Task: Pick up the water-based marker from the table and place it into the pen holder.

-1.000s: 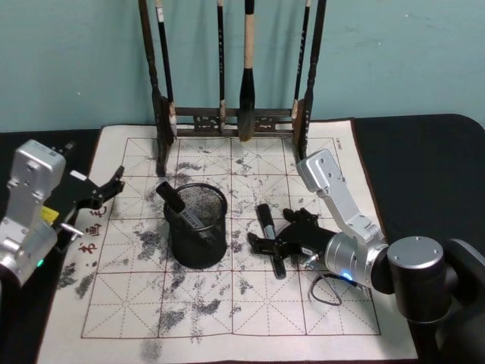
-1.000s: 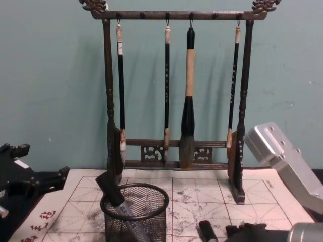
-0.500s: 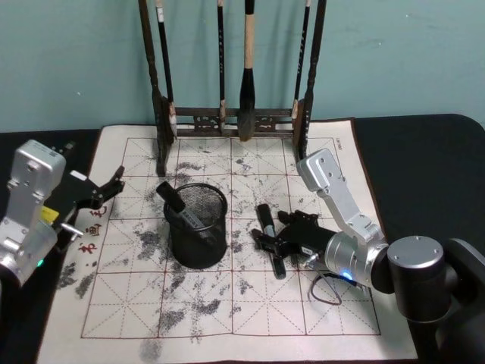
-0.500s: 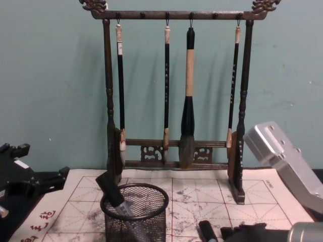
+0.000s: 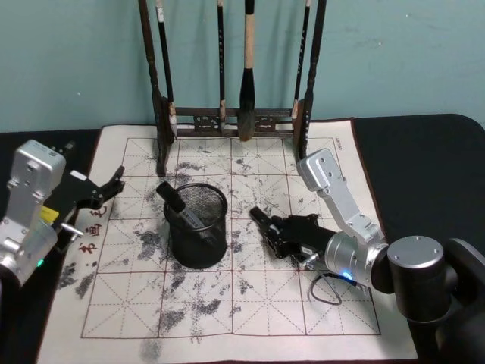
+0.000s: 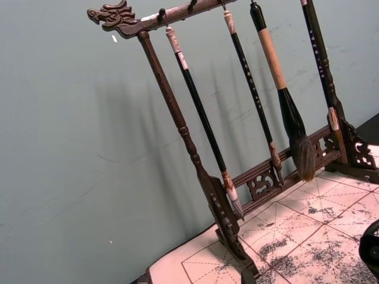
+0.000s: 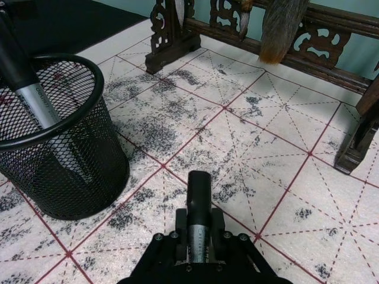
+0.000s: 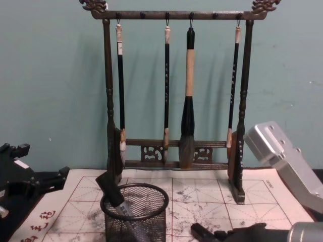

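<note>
Holding black cylindrical water-based marker (image 5: 260, 219) in right pincer (image 5: 276, 235), end aimed at black wire-mesh pen holder (image 5: 195, 244) for transfer, with left pincer (image 5: 106, 189) idle worktop-left.

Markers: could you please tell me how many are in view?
2. One marker leans in the pen holder; the other marker is held in the right gripper beside it. None seems hidden.

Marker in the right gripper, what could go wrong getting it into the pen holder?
The right gripper grips the marker by one end, so it may pivot or slip. It lies nearly flat; untilted, it could strike the pen holder's rim. The leaning marker already inside may block it. Left gripper sits parked.
</note>
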